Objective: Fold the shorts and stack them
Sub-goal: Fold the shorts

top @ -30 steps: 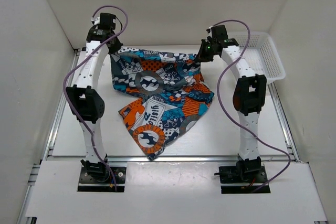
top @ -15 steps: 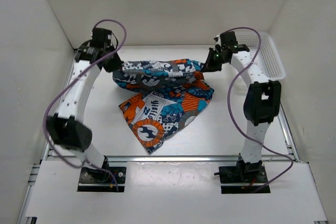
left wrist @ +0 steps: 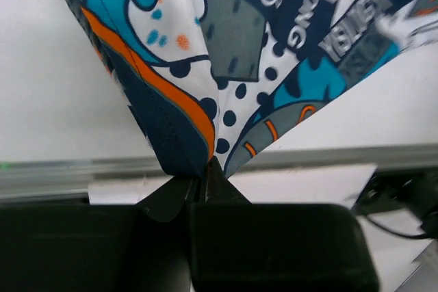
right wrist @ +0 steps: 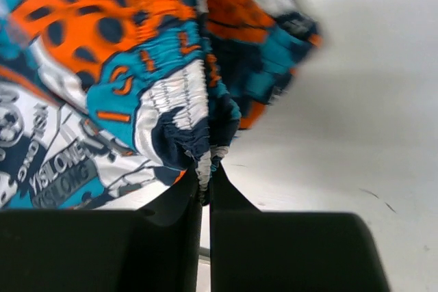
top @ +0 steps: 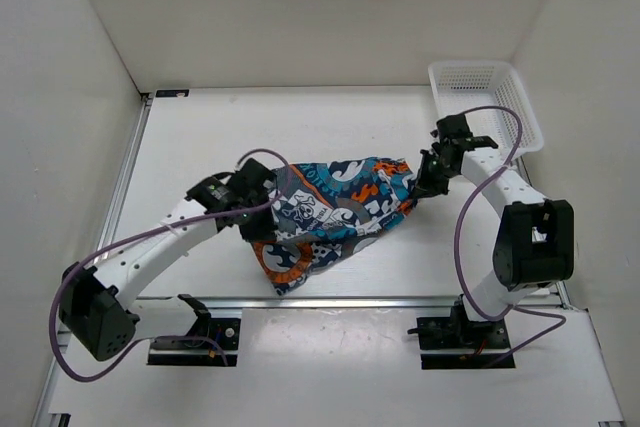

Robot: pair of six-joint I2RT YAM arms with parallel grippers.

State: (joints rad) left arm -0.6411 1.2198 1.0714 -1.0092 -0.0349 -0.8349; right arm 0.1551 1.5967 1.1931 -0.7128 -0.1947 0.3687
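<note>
The white tabletop [top: 330, 127] carries the shorts [top: 335, 209], bunched and stretched across its near middle between the two arms, one end trailing toward the front rail. A white mesh basket [top: 470, 75] sits at the far right corner, apart from the cloth. The left jaws are pinched tight on the shorts' left edge — the right jaws likewise grip the gathered waistband at the right end.
</note>
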